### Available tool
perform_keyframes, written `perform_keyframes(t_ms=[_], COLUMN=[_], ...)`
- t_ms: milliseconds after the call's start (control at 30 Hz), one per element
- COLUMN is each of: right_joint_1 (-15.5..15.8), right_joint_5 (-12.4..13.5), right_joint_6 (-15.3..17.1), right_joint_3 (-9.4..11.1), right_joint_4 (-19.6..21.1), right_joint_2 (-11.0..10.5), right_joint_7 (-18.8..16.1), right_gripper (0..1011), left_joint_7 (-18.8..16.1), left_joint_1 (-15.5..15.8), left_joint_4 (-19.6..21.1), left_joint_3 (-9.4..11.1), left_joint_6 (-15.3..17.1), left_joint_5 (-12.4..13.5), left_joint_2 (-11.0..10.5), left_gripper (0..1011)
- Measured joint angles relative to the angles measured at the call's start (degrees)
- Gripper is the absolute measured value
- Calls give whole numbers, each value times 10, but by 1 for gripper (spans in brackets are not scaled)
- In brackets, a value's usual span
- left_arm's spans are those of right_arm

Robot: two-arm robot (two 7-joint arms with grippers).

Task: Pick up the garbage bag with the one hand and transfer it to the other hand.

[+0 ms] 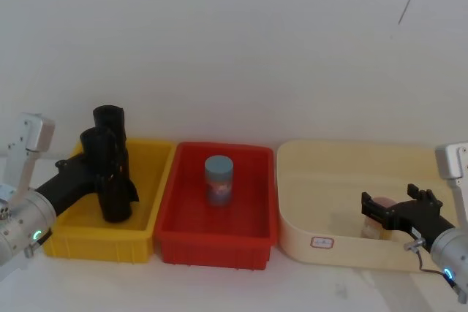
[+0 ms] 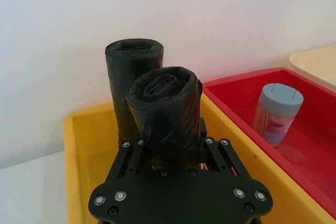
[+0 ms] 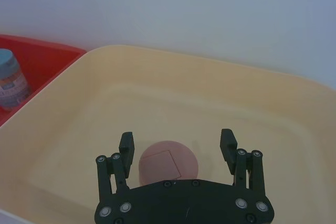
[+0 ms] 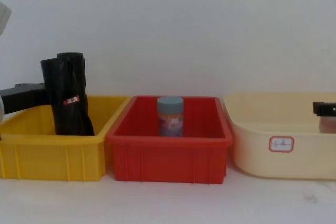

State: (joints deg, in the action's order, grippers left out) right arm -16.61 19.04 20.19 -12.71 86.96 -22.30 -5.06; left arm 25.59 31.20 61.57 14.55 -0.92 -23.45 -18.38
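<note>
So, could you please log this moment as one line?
left gripper shut on garbage bag, in yellow bin | right gripper open, over beige tray | transfer not yet begun

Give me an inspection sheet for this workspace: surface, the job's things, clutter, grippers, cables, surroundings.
Surface: white table with a yellow bin, a red bin and a cream tub in a row.
Job's things: garbage bag upright in the yellow bin, with a red-and-white band.
Clutter: second black roll right behind it; blue-lidded jar upright in the red bin; pink object in the cream tub.
Grippers: left gripper shut on the garbage bag; right gripper open, fingers either side of the pink object, apart from it.
Cables: short wire at the right wrist.
Surroundings: plain white wall.
</note>
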Motion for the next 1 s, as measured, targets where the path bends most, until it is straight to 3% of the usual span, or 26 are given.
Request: perform_keyframes(t_ms=[667, 1000], right_joint_1=[0, 0], right_joint_5=[0, 0], right_joint_6=[0, 0], right_joint_3=[0, 0], right_joint_4=[0, 0], right_joint_2=[0, 0], right_joint_7=[0, 0], right_gripper=[1000, 1000], left_joint_7=[5, 33], left_joint_1=[2, 14], left_joint_4=[1, 26], left_joint_3=[2, 5], left_joint_6=[-7, -10], left_joint_5=[-1, -13], left_joint_2=[-1, -8], left_gripper=[426, 426])
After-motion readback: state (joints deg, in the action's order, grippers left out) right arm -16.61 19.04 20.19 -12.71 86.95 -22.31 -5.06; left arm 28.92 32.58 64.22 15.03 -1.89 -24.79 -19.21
